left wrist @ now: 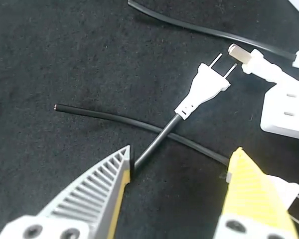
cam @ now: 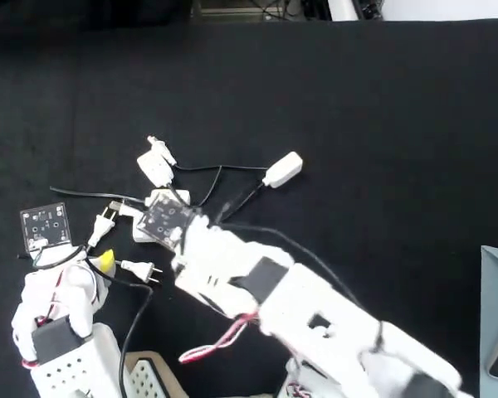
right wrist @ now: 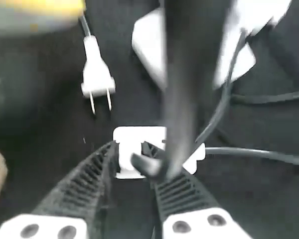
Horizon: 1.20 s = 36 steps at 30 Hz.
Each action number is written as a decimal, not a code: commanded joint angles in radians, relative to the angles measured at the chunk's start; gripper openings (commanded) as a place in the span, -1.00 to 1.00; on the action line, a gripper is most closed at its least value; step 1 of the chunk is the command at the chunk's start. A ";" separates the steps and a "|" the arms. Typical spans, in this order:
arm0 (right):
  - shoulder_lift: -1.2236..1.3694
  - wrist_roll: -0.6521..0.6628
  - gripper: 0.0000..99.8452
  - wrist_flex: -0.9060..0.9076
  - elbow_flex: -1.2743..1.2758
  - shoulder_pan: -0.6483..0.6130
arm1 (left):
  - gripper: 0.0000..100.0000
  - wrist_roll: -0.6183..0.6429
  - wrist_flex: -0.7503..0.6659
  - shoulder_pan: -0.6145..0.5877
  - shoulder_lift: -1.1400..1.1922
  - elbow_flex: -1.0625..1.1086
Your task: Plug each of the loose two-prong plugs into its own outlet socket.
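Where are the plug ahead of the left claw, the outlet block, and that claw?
plug (left wrist: 205,85), left wrist view, white body.
outlet block (left wrist: 288,122), left wrist view, slotted face.
left claw (left wrist: 182,151), left wrist view, midway between fingertips.

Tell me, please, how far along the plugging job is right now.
Done: no plug looks clearly seated. In hand: the right gripper sits over a white outlet block; the left gripper is open and empty. Left: two plugs lie on the black cloth with bare prongs, the far plug ahead of the left gripper, the near plug beside its yellow finger.
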 commanded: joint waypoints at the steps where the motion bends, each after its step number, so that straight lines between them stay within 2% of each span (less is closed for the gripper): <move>1: -0.188 0.003 -0.98 0.198 -0.260 0.017 | -0.38 0.005 0.002 -0.005 -0.005 -0.005; 6: -0.191 0.009 -0.98 0.347 -0.522 0.018 | -0.38 0.005 0.002 -0.005 -0.005 -0.005; 19: 0.005 0.112 -0.97 0.347 -0.869 0.236 | -0.38 0.003 0.000 -0.005 -0.005 0.010; 22: 0.128 0.143 -0.97 0.253 -0.852 0.328 | -0.38 0.003 0.000 -0.005 -0.005 0.010; 27: 0.387 0.163 -0.97 -0.003 -0.805 0.446 | -0.38 0.003 0.000 -0.005 -0.005 0.012; 31: 0.584 0.160 -0.97 -0.184 -0.808 0.470 | -0.38 0.003 0.000 -0.005 -0.005 0.012; 36: 0.806 0.164 -0.97 -0.499 -0.809 0.470 | -0.38 0.003 0.000 -0.005 -0.005 0.013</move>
